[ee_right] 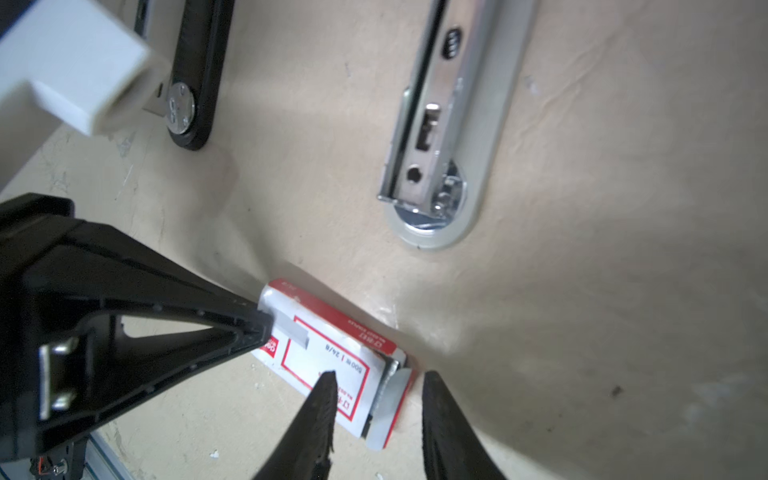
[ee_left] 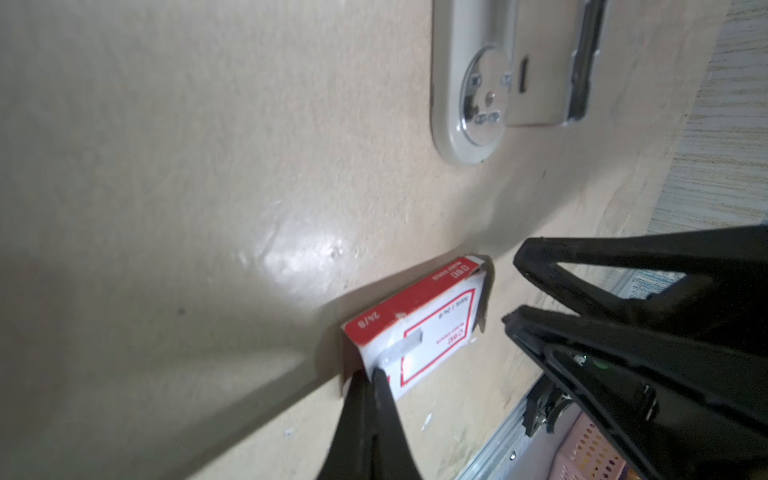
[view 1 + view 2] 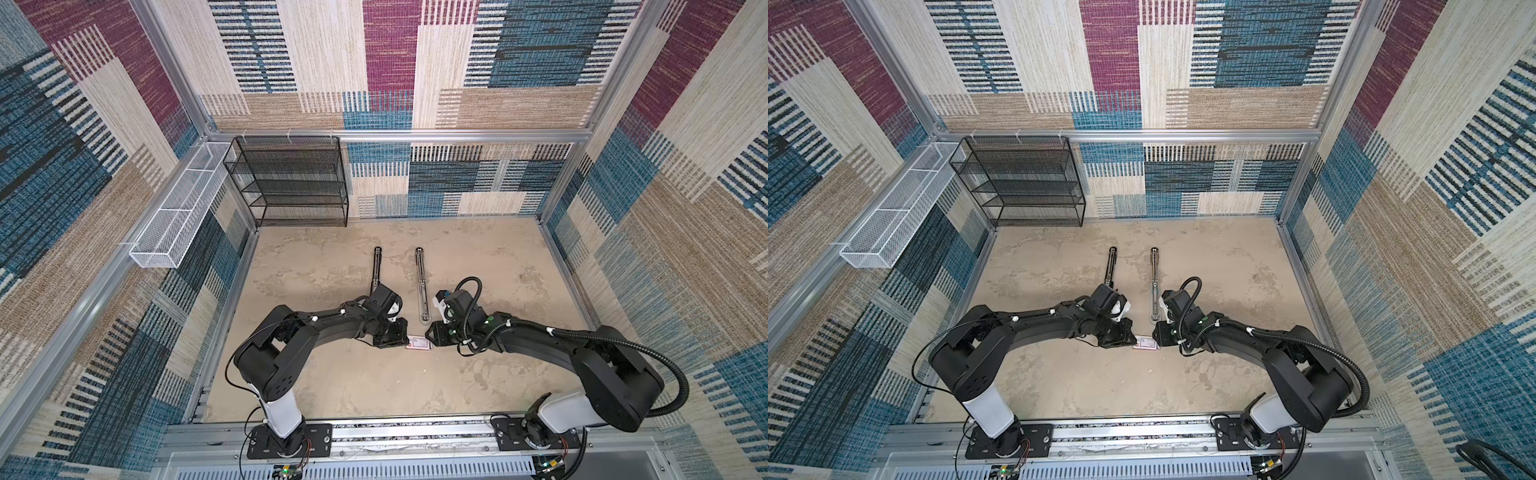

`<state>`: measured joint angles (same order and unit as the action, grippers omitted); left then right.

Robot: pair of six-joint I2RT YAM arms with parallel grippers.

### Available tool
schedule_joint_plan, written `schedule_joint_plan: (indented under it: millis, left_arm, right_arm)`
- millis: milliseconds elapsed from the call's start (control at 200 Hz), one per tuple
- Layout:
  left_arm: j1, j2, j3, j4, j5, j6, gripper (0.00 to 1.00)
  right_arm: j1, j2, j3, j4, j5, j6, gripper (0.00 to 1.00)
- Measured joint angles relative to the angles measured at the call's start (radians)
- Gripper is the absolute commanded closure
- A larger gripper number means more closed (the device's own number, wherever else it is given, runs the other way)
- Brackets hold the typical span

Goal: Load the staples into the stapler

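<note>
Right wrist view shows left jaws clenched at the staple box (image 1: 332, 353) end, right jaws released around its open flap (image 1: 395, 411), where a crooked pull could spill staples (image 1: 388, 374).

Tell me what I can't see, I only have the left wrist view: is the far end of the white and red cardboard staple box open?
Observer: Yes. The right wrist view shows the white and red cardboard staple box with its end flap folded out and grey metal staples showing inside.
Operator: Is that long silver metal stapler the only one?
Observer: No. In both top views a long black stapler lies beside the silver one, on the left arm's side, partly hidden under that arm.
</note>
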<state>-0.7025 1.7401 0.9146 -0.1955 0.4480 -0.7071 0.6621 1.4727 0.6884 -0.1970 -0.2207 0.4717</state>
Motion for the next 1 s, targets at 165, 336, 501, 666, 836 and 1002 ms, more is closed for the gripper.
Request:
schedule_joint_plan:
  millis: [165,336,501,666,836,1002]
  left_arm:
    - [0.002,-0.033,-0.029,-0.013,-0.011,0.0,1.0]
    - [0.014,-0.066,-0.064,-0.02,-0.027,0.0,1.0]
    - [0.024,-0.081,-0.081,-0.022,-0.031,0.0,1.0]
    - [0.026,-0.082,-0.087,-0.018,-0.031,0.0,1.0]
    - [0.029,-0.088,-0.094,-0.016,-0.031,0.0,1.0]
    - [0.033,-0.095,-0.1,-0.018,-0.031,0.0,1.0]
  right_arm:
    - [0.023,0.028,0.021,0.002,-0.014,0.0,0.59]
    - [0.042,0.056,0.034,-0.002,-0.014,0.005,0.59]
    - [0.073,0.084,0.054,-0.003,-0.014,0.012,0.6]
    - [0.095,0.111,0.076,-0.01,-0.003,0.019,0.61]
    - [0.1,0.124,0.092,-0.041,0.024,0.024,0.65]
    - [0.103,0.126,0.102,-0.064,0.066,0.024,0.68]
